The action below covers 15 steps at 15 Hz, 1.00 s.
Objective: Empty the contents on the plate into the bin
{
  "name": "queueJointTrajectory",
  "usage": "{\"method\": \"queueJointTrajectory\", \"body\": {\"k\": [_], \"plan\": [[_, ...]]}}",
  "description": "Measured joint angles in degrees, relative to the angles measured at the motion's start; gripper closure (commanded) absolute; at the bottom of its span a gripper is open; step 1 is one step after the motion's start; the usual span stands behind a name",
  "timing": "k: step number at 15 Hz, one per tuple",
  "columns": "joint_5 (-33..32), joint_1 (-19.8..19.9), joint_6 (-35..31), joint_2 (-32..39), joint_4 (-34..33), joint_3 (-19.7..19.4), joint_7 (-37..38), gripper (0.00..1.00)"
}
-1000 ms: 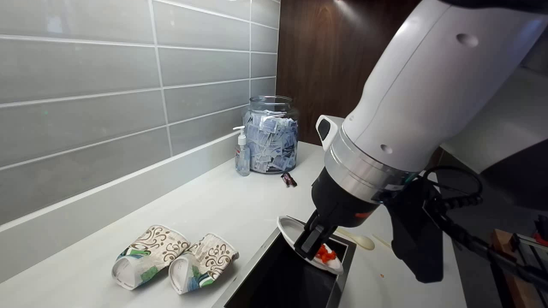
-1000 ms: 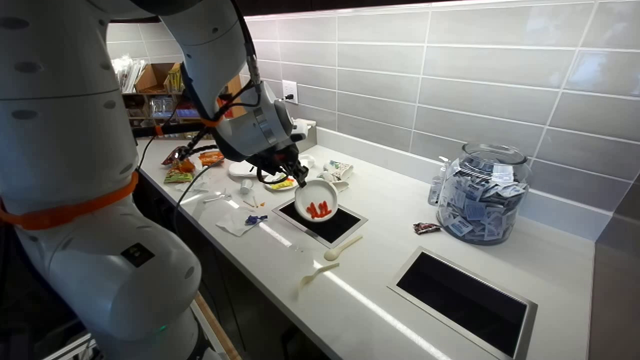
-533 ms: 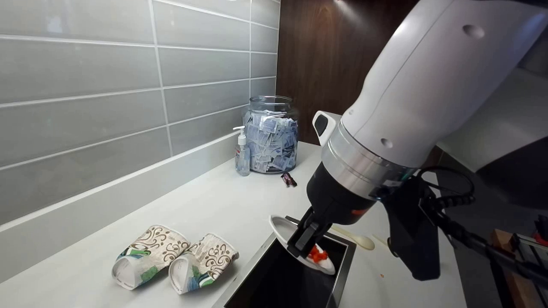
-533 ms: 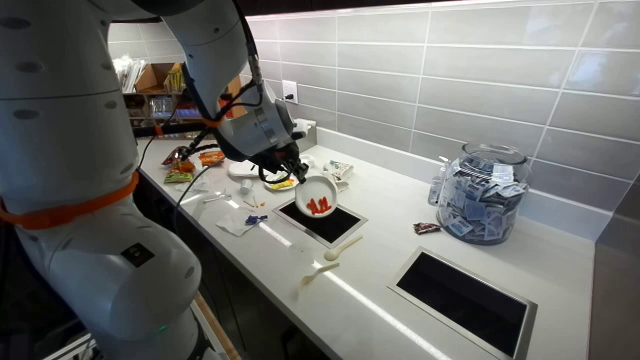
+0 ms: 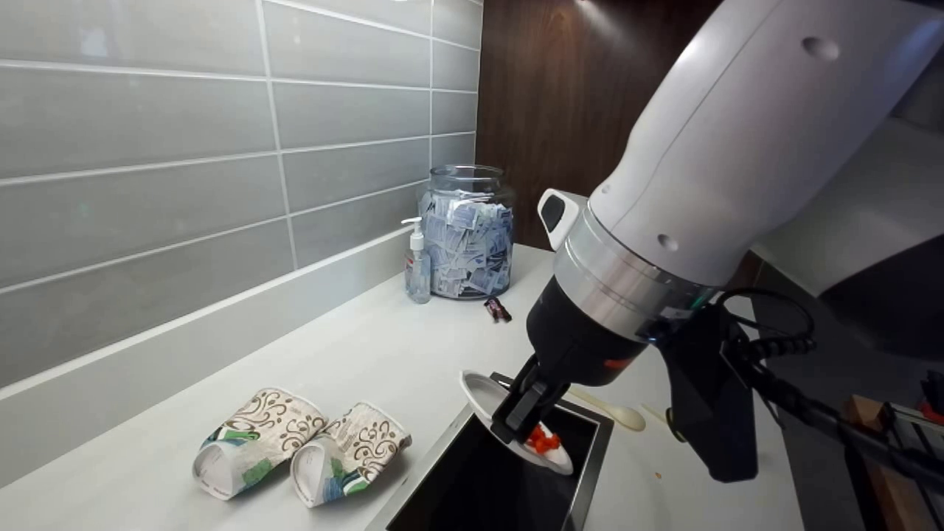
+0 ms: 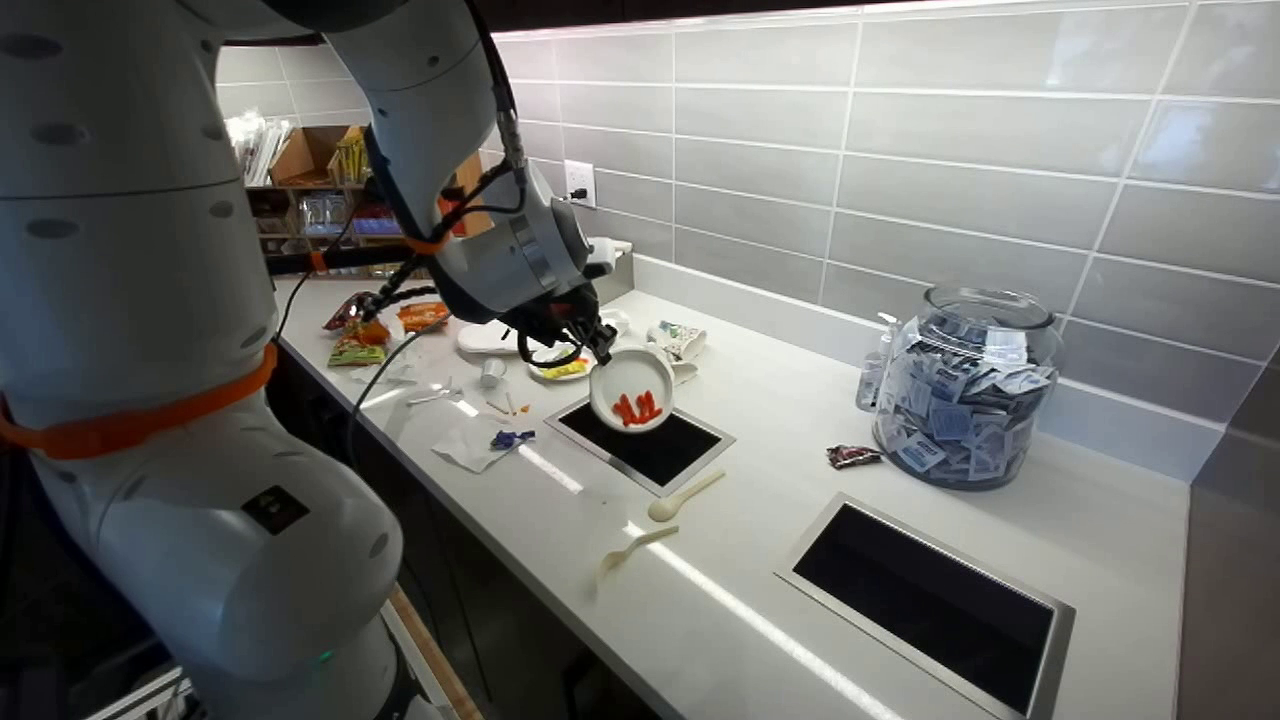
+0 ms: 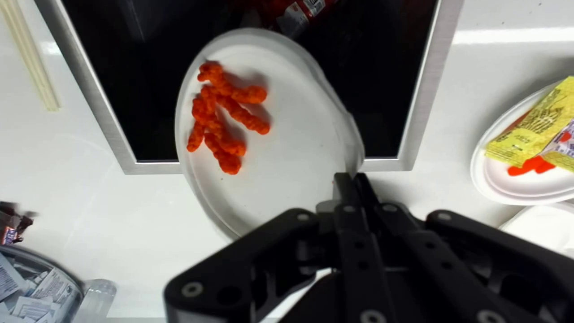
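Note:
My gripper (image 7: 352, 178) is shut on the rim of a white plate (image 7: 296, 148). The plate shows in both exterior views (image 5: 479, 392) (image 6: 620, 375). It is tilted, its far side lower, above the black bin opening with a metal rim (image 7: 428, 85). The bin rim also shows in both exterior views (image 5: 434, 459) (image 6: 600, 456). Several red-orange snack sticks (image 7: 210, 116) lie clustered on the plate's lower part, away from the fingers; they show too in both exterior views (image 5: 543, 441) (image 6: 640, 410). A red wrapper (image 7: 309, 11) shows inside the bin.
Another plate (image 7: 479, 179) with yellow packets stands beside the bin. Two crumpled paper cups (image 5: 276, 424) lie on the counter. A plastic spoon (image 6: 664, 510) lies by the bin. A glass jar (image 6: 960, 400), a pump bottle (image 5: 418, 273) and a second bin opening (image 6: 815, 525) stand further along.
The gripper and plate have shifted a little to the left in an exterior view, and the plate slightly up in an exterior view. The red sticks stay on the plate.

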<state>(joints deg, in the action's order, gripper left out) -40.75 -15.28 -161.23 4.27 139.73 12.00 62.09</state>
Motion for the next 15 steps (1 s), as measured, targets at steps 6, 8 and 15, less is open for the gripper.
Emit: {"method": "queueJointTrajectory", "body": {"k": [6,8,15], "plan": [[0.49,0.72,-6.46,0.22,0.99,-0.71,0.00,0.99],[0.72,1.31,-8.96,0.32,1.73,-0.89,0.00,0.99],[2.29,3.16,-17.46,0.66,4.15,-1.06,-0.25,0.99]]}}
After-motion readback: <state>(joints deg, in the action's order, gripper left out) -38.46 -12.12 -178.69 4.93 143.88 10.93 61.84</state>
